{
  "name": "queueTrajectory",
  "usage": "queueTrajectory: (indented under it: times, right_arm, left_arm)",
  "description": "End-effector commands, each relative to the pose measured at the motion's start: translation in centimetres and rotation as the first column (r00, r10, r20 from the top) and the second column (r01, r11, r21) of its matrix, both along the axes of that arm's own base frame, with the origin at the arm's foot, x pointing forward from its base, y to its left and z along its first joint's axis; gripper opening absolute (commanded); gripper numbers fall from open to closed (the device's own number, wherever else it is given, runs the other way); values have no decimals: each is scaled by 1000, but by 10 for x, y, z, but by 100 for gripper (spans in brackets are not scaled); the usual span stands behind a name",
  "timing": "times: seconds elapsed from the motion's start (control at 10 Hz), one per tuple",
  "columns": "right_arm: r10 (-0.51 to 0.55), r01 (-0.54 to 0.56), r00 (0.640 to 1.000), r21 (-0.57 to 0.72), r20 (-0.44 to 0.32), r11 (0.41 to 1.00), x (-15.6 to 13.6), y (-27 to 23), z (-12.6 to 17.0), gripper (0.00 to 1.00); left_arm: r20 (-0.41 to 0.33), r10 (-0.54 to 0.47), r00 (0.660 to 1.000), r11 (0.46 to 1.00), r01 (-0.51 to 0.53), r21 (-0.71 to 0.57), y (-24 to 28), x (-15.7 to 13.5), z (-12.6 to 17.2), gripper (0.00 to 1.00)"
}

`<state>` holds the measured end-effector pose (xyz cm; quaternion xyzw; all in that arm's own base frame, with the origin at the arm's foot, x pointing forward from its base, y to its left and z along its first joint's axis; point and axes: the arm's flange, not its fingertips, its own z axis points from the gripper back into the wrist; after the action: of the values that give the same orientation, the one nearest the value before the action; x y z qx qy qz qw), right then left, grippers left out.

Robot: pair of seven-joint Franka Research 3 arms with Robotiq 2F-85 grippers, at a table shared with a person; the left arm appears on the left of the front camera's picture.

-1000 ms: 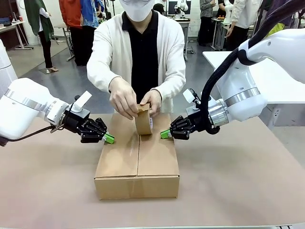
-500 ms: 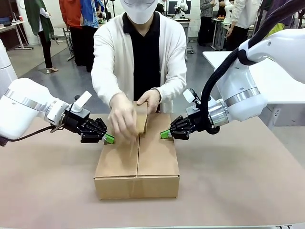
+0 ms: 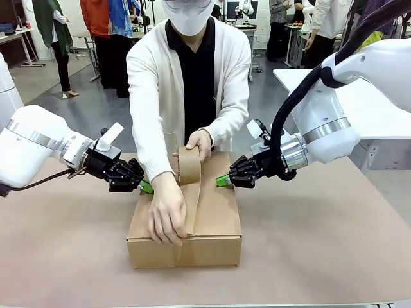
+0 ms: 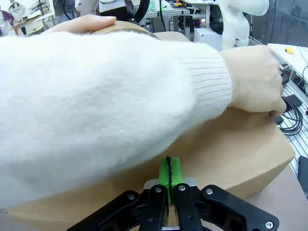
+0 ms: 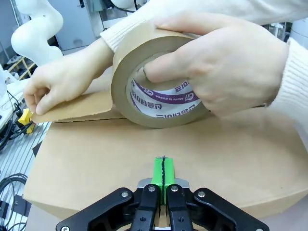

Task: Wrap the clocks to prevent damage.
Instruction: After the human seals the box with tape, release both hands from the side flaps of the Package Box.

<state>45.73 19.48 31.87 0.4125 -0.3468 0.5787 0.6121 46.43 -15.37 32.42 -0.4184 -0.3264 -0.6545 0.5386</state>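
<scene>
1. Box: closed cardboard, mid-table, long axis running away from the robot, between the two grippers.
2. Tape roll: brown, standing on edge over the far half of the box top, on the centre seam.
3. Strip: runs from the tape roll along the seam to the near top edge.
4. Person at the far side: one hand grips the tape roll, fingers through its core in the right wrist view. The other hand presses the strip end down at the near edge.
5. Left gripper: jaws closed, green pads together, nothing between them. Tip at the box top's left edge, under the person's sleeve; can't tell if it touches.
6. Right gripper: jaws closed and empty too, tip at the box top's right edge, level with the tape roll.
</scene>
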Motion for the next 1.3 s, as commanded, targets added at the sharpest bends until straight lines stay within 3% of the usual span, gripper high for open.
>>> queueTrajectory:
  times: [0.0, 1.2]
  right_arm:
    - [-11, 11, 1000, -3, -3, 1000, -1, 0, -5, 1]
    - [-11, 11, 1000, -3, -3, 1000, -1, 0, -5, 1]
  left_arm:
    - [8, 0, 1000, 1000, 0, 5, 0, -1, -4, 0]
    - [8, 0, 1000, 1000, 0, 5, 0, -1, -4, 0]
